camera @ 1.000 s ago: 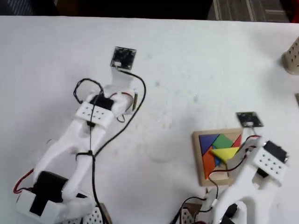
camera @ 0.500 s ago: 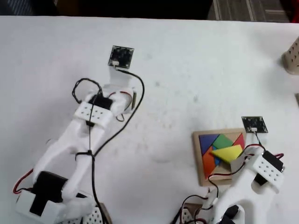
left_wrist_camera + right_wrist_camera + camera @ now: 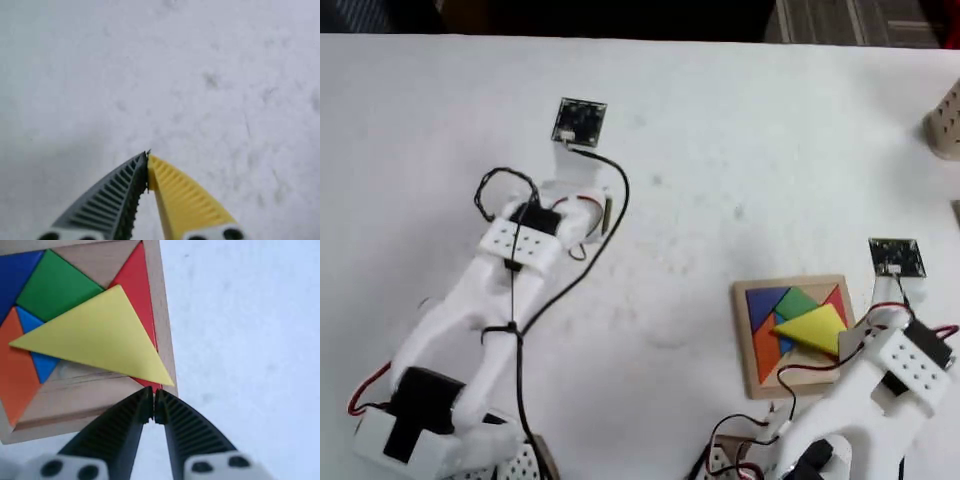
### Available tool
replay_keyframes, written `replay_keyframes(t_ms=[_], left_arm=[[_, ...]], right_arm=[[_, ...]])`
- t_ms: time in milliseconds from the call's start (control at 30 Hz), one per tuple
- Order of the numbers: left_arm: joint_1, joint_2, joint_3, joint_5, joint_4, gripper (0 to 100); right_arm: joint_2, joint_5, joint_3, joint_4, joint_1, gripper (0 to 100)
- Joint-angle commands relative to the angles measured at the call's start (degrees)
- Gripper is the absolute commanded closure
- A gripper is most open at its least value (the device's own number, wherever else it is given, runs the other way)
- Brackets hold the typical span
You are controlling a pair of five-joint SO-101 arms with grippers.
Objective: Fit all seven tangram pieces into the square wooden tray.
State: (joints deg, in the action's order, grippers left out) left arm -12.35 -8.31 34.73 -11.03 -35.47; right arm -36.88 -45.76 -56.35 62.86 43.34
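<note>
Pieces in the tray (image 3: 742,340) look like thin painted wood: light, stiff, smooth-faced and not fragile, so likely to skid if pushed and hard to pinch where they lie flat. The yellow triangle (image 3: 812,328) is the one not seated. It lies across the top of the green piece (image 3: 55,287), the orange piece (image 3: 15,370) and the red piece (image 3: 137,285), with one sharp corner reaching over the tray's rim (image 3: 160,315). A blue piece (image 3: 15,275) sits in the far corner, and bare wooden floor shows under the yellow triangle's long edge. Because the triangle rides above its neighbours, its edges are free. My judgement is that the best hold is across its thickness at the overhanging corner or along the raised long edge, with light pressure, since a smooth wedge can squirt out of a hard pinch. A sideways nudge might serve as well as a grip. The right jaws are closed on nothing, tips together just off the tray's rim beside that yellow corner. The left jaws, on the left arm (image 3: 510,260), are closed too and empty, over the bare counter (image 3: 200,75), well apart from the tray.
</note>
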Motion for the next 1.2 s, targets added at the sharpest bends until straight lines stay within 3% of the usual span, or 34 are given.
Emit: replay_keyframes(t_ms=[0, 167, 367, 733, 900, 1167], left_arm=[[0.7, -2.6, -0.4, -0.4, 1.4, 98], [1.7, -2.6, -0.4, -0.6, 1.4, 98], [5.0, -2.6, -0.4, -0.6, 1.4, 98], [5.9, -2.5, -0.4, -0.3, 1.4, 98], [5.9, -2.5, -0.4, -0.3, 1.4, 98], [5.9, -2.5, -0.4, -0.3, 1.4, 98]], right_arm=[[-2.3, 3.8, 8.8, 6.5, -0.7, 98.1], [-0.3, 12.4, 12.3, 4.3, -7.8, 98.1], [10.9, 18.5, 13.8, -7.0, -13.8, 98.1], [38.0, 15.9, 24.4, -8.8, -13.7, 98.1], [34.2, 13.1, 17.8, -8.8, -13.9, 98.1], [12.7, 12.8, 1.0, -8.7, -17.5, 98.1]])
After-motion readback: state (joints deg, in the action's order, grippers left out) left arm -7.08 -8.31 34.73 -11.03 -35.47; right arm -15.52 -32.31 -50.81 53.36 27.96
